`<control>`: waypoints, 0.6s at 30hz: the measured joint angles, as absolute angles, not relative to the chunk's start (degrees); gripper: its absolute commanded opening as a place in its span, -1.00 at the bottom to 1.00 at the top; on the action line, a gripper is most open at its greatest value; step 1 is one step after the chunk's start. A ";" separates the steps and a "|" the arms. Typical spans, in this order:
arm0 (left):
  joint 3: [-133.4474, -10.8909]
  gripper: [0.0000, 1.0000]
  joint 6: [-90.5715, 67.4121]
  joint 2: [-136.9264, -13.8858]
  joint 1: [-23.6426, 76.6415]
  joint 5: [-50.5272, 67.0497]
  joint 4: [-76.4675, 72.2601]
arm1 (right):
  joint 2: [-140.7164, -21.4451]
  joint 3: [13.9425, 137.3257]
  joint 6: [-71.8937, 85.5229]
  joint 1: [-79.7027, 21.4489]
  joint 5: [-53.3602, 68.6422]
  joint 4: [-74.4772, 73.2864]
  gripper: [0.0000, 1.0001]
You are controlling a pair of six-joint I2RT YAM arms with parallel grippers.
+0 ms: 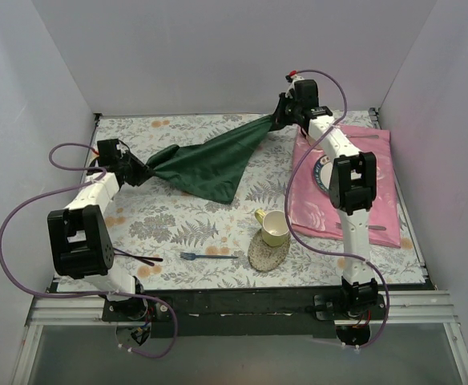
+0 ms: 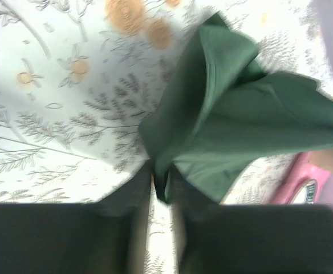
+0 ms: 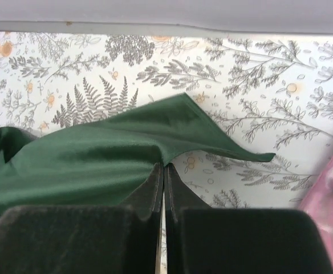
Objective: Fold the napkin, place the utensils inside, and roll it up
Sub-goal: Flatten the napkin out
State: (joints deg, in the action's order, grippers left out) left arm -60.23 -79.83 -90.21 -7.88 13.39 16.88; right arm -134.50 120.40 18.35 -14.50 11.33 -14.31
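Note:
The dark green napkin [image 1: 218, 160] is stretched between my two grippers across the back of the table, and its loose lower corner hangs toward the tablecloth. My left gripper [image 1: 144, 172] is slightly open at the napkin's left corner; the left wrist view shows a bunched fold of napkin [image 2: 252, 125] at the left gripper [image 2: 162, 182]. My right gripper [image 1: 280, 120] is shut on the far right corner, and in the right wrist view the napkin [image 3: 98, 165] has its hem clamped at the tips of the right gripper [image 3: 165, 166]. A slate-blue fork [image 1: 206, 256] lies near the front edge.
A yellow-green cup [image 1: 272, 227] stands on a round coaster [image 1: 266, 253] right of the fork. A pink cloth [image 1: 378, 192] with a plate [image 1: 322, 172] on it covers the right side, under the right arm. A thin dark utensil [image 1: 142, 259] lies left of the fork.

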 measured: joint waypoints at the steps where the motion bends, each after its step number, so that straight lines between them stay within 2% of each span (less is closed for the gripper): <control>1: -59.55 0.02 -79.79 -90.26 -8.03 13.56 17.02 | -135.06 121.80 17.69 -14.52 11.05 -15.07 -0.16; 2: -58.94 0.69 -79.81 -90.45 -8.21 13.93 17.21 | -135.83 123.70 17.39 -14.50 10.83 -15.88 0.09; 3: -58.37 0.95 -79.90 -90.61 -8.54 14.48 17.34 | -137.16 126.67 15.75 -14.48 10.44 -17.39 0.34; 5: -57.58 0.96 -80.27 -90.65 -8.93 15.46 17.89 | -138.19 129.62 15.00 -14.35 9.89 -20.10 0.53; 6: -57.56 0.96 -80.25 -90.65 -9.06 15.42 18.09 | -138.32 130.41 14.44 -14.37 9.61 -21.78 0.69; 8: -57.74 0.96 -80.34 -90.63 -9.32 14.92 18.09 | -136.97 129.23 13.15 -14.66 8.12 -24.69 0.71; 11: -59.55 0.96 -80.34 -90.70 -9.74 13.91 19.20 | -130.04 118.83 10.61 -16.43 2.31 -27.20 0.70; 14: -65.43 0.72 -79.64 -94.19 -9.98 14.24 19.59 | -122.89 110.67 8.62 -20.99 -2.22 -30.81 0.64; 18: -75.92 0.53 -75.70 -105.25 -10.00 17.65 19.84 | -117.82 108.33 5.43 -29.71 -3.66 -32.27 0.51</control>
